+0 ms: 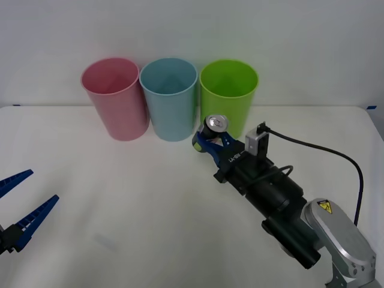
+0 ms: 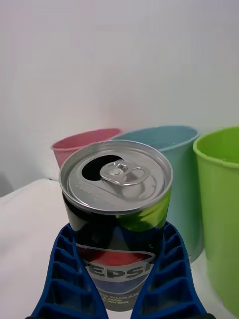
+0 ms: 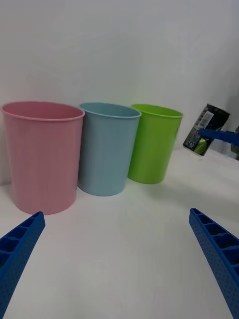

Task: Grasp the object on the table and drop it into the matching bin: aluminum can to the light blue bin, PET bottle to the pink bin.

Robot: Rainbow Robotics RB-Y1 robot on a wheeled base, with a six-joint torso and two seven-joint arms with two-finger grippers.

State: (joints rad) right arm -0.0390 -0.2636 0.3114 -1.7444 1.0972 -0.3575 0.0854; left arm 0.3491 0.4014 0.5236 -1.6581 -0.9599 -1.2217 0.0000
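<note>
Above the table (image 1: 120, 204), in front of the lime green bin (image 1: 229, 96): aluminum can (image 1: 213, 127) lifted clear and tilted, clamped between the blue fingers (image 2: 69, 279) of the right gripper (image 1: 211, 141), closed on the can's sides. Step in hand, by judgement: transport to bin. Next move: shift toward the light blue bin (image 1: 170, 96), centre over its mouth, release. Left gripper (image 1: 21, 210) parked high, spread wide, holding nothing.

Right tool (image 1: 211, 140) raised, clamped; left tool (image 1: 24, 201) spread.
</note>
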